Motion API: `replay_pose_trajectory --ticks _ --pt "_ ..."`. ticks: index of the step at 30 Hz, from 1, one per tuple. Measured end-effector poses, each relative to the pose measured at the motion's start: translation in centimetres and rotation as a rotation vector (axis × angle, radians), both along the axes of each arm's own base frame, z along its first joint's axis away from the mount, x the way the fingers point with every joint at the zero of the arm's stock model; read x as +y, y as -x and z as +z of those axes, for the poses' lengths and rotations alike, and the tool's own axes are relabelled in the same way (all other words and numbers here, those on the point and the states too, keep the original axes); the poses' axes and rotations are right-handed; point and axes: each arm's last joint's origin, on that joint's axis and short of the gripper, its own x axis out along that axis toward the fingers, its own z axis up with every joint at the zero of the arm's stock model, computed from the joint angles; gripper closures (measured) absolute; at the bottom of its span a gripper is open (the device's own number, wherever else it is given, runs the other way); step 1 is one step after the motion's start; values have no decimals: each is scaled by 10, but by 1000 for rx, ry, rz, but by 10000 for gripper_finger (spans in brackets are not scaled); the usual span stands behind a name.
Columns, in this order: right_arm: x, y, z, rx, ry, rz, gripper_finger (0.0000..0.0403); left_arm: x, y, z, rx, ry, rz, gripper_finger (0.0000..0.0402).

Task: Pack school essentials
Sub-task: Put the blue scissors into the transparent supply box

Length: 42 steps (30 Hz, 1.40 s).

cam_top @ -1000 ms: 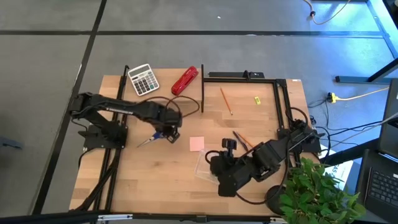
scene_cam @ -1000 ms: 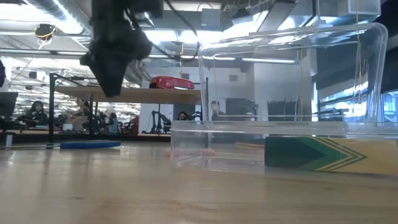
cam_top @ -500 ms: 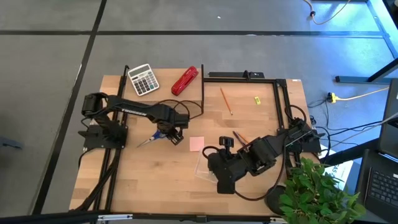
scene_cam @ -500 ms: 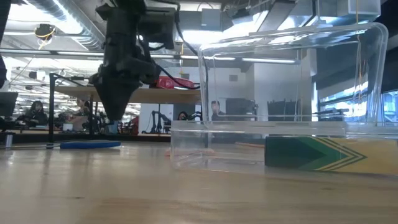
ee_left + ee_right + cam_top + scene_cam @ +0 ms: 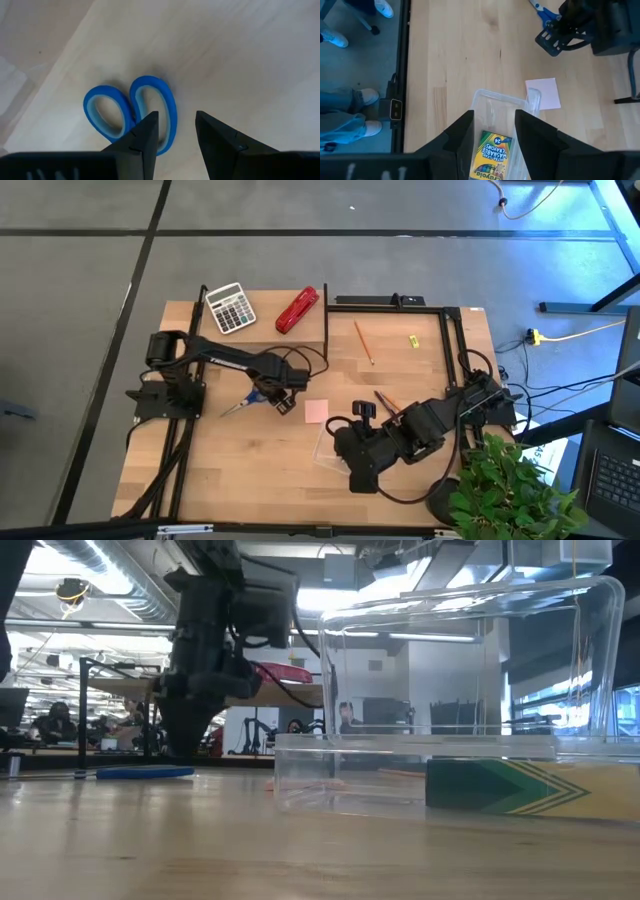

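Observation:
The blue-handled scissors (image 5: pixel 248 399) lie flat on the wooden table, left of centre. My left gripper (image 5: pixel 176 116) points straight down just above their handle, open. One finger stands over the rim of a handle loop (image 5: pixel 170 107), the other over bare wood. In the low view its tips (image 5: pixel 185 752) hang close above the table. A pink sticky-note pad (image 5: pixel 316 411) lies beside a clear container (image 5: pixel 328 442) that holds a crayon box (image 5: pixel 492 155). My right gripper (image 5: pixel 494 117) hovers high above the container, open.
A calculator (image 5: pixel 231 308) and a red stapler (image 5: pixel 297 309) lie at the far edge. An orange pencil (image 5: pixel 363 342) and a small yellow piece (image 5: pixel 413 340) lie inside the black frame at the far right. A plant (image 5: pixel 510 490) stands at the near right corner.
My left gripper has come down from well above the table to just over the scissors' handle, drifting a little toward the table's right edge and turning slightly. The scissors have stayed where they were.

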Motion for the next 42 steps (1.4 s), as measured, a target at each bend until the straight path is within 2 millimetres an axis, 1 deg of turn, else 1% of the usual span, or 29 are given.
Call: replay_pose_trajectory --ticks 3,8,12,19,26,30,38,40,42 --pt "-1 0 0 0 0 -1 258 0 -2 -4 9 -2 -1 278" --pt "-2 -1 0 0 1 -6 258 2 -4 -5 -6 -49 -21 278" --pt "-4 -3 0 0 0 -12 258 5 -2 -7 -3 -1 -15 278" --pt "-4 -3 0 -1 0 -12 258 6 10 -21 34 35 -9 278" --pt "-6 -4 0 -1 0 -19 258 4 10 -23 13 52 -55 280" --pt "-7 -4 0 -1 1 -21 258 4 10 -23 9 58 -55 301" --pt "-7 -4 0 -1 0 -21 258 3 8 -23 1 66 -84 385" --pt "-7 -4 0 -1 0 -21 258 3 8 -23 1 62 -85 393" --pt "-7 -4 0 -1 0 -21 258 3 8 -23 2 56 -86 390"
